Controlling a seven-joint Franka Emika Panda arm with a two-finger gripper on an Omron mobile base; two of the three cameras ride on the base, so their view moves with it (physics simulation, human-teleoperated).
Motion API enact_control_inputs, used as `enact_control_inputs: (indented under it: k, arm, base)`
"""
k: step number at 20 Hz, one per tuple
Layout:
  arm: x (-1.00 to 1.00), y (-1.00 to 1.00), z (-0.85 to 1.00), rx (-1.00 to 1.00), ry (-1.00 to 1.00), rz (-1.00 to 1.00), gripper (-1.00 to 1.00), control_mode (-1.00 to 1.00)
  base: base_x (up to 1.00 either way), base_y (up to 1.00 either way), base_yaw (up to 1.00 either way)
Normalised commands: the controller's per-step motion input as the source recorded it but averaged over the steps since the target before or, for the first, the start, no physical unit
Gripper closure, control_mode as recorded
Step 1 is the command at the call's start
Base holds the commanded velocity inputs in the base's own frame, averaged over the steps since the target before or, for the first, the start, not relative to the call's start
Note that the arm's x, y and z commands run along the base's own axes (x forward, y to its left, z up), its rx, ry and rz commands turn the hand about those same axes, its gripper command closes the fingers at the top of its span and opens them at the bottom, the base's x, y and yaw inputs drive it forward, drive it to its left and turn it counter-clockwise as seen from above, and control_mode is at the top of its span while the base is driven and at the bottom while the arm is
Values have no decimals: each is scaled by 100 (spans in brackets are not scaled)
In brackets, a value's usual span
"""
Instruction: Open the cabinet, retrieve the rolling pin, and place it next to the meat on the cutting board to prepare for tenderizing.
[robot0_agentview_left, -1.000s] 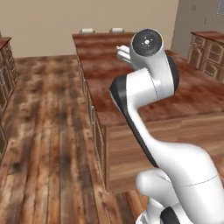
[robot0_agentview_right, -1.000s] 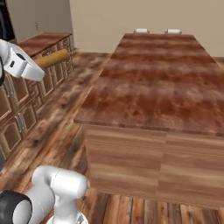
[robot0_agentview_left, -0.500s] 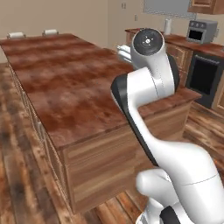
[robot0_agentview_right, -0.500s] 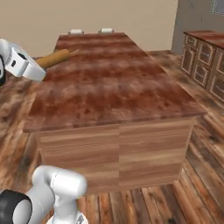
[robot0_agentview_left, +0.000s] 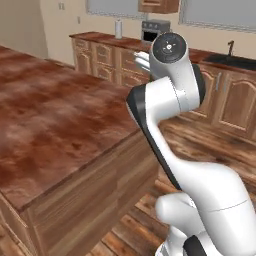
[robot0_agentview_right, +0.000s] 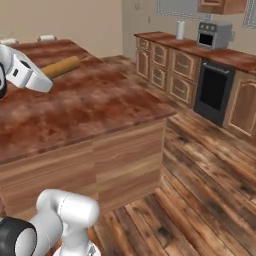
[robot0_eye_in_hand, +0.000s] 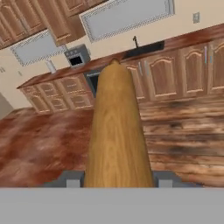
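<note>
The gripper (robot0_eye_in_hand: 117, 178) holds the rolling pin (robot0_eye_in_hand: 117, 135) between its jaws, closed on the thick middle part. The pin's long axis runs straight out ahead of the jaws, approx. level, over the island counter (robot0_agentview_right: 95, 107) in the right base view. Cutting board and meat: cannot see them. Ahead, beyond the pin's tip, are base cabinets (robot0_eye_in_hand: 175, 72) and a sink (robot0_eye_in_hand: 144, 47); open floor lies between, so there is enough room to move.

Rolling pin (robot0_eye_in_hand: 116, 131) — light tan wooden cylinder, held aloft above the island top's edge — apparently roughly level.
</note>
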Motion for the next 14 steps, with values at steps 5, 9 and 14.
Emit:
enact_control_inputs:
  k: [5, 9, 14]
  arm:
    - [0, 0, 0, 0, 0, 0, 100, 100]
    - [0, 0, 0, 0, 0, 0, 100, 100]
    - [0, 0, 0, 0, 0, 0, 100, 100]
  base:
    - [6, 0, -56]
    - [6, 0, -54]
    - [9, 0, -52]
